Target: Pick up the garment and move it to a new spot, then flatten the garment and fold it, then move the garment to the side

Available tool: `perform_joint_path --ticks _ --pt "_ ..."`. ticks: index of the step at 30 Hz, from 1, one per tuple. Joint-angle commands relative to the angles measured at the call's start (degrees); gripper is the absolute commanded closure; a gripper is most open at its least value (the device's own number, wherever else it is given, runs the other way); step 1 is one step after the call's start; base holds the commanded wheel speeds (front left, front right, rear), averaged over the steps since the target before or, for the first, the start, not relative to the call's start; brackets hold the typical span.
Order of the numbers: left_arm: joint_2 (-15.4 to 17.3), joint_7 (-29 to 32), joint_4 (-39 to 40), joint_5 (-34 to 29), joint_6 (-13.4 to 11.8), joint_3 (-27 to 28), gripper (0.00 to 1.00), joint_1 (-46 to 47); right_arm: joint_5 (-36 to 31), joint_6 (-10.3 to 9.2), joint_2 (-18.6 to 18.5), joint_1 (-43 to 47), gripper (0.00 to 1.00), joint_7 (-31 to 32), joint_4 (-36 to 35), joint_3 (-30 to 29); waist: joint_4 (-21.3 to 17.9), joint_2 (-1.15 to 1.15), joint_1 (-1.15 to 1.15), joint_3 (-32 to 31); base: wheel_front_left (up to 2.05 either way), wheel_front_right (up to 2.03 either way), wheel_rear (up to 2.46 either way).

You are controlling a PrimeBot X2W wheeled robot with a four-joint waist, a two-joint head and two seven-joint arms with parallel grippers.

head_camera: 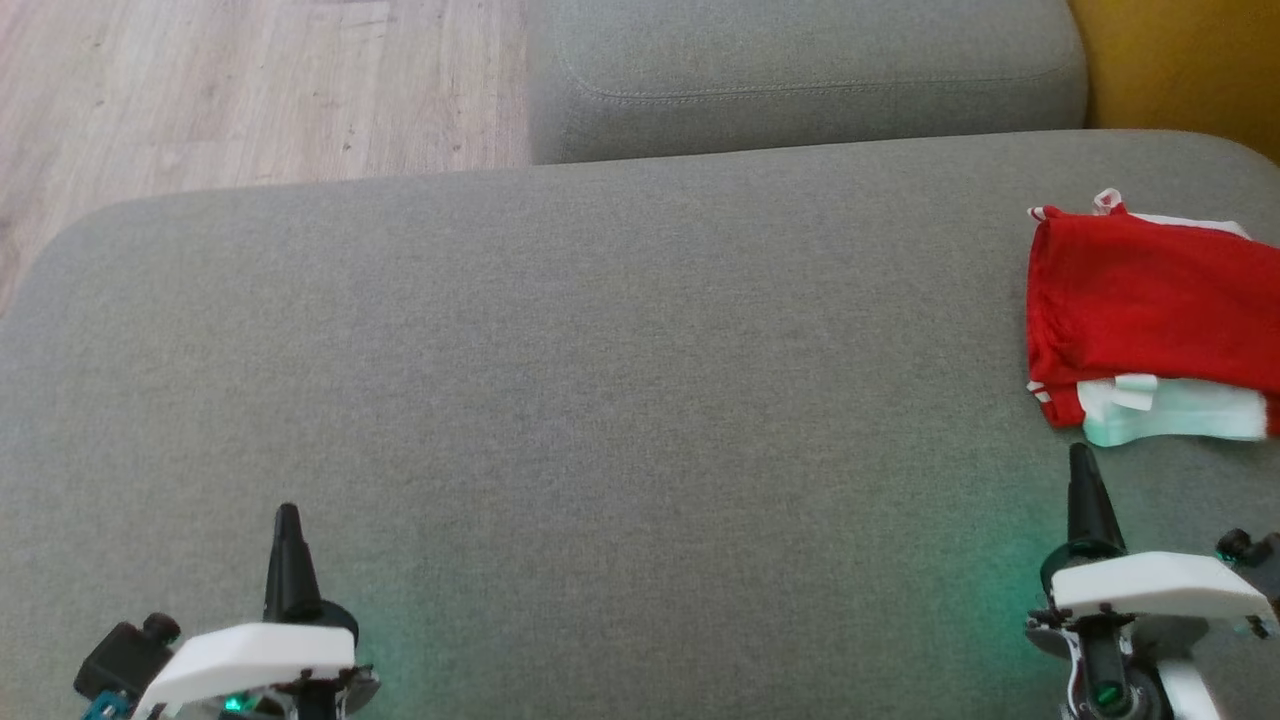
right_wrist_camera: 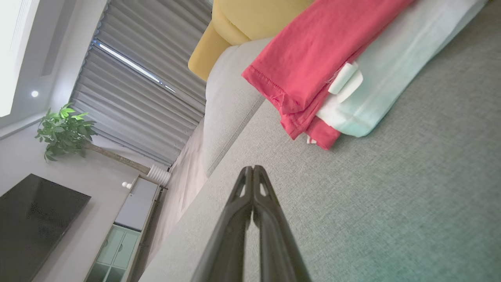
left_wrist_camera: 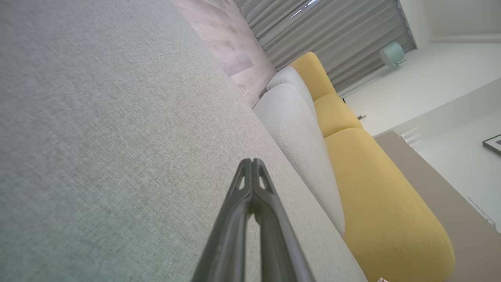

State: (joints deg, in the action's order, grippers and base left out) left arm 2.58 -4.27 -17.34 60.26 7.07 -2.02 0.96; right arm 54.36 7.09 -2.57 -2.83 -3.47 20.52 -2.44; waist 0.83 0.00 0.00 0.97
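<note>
You are seeing the folded red/white garment [head_camera: 1140, 300] lying on the grey sofa seat [head_camera: 600, 350], far right. L claw [head_camera: 287, 515] and R claw [head_camera: 1080, 455] are sitting clenched, holding nothing, with the R claw near the garment.

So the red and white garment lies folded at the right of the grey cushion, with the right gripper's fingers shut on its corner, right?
Not quite. The garment does lie folded at the right of the grey cushion, but the fingers of the right gripper are shut on nothing: the right wrist view shows bare cushion between their tips and the cloth.
</note>
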Motion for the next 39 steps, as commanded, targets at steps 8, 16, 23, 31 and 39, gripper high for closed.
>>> perform_joint_path --ticks 8,16,23,31,39 --pt "0.7 1.6 2.2 5.2 0.2 2.2 1.0 3.1 6.1 0.24 -0.2 -2.9 1.0 1.6 -2.8 -0.3 -0.1 0.0 0.0 -0.1 0.0 0.0 0.0" --pt "0.7 2.8 2.4 9.0 0.3 2.9 1.0 3.4 10.5 0.26 -0.2 -2.9 1.0 2.8 -3.3 -0.8 -0.2 0.0 0.0 -0.2 0.0 0.0 0.0" --pt "0.7 4.1 2.6 13.3 0.3 3.8 1.0 3.7 15.5 0.28 -0.2 -3.0 1.0 4.1 -3.9 -1.4 -0.3 0.0 0.0 -0.3 0.0 0.0 0.0" --pt "0.7 5.5 2.7 17.6 0.3 4.8 1.0 4.1 20.5 0.31 -0.3 -3.1 1.0 5.4 -4.5 -2.0 -0.4 0.0 0.0 -0.4 0.0 0.0 0.0" --pt "0.8 6.9 2.9 21.9 0.4 5.7 1.0 4.4 25.5 0.33 -0.3 -3.2 1.0 6.7 -5.1 -2.6 -0.6 0.0 0.0 -0.5 0.0 0.0 0.0"
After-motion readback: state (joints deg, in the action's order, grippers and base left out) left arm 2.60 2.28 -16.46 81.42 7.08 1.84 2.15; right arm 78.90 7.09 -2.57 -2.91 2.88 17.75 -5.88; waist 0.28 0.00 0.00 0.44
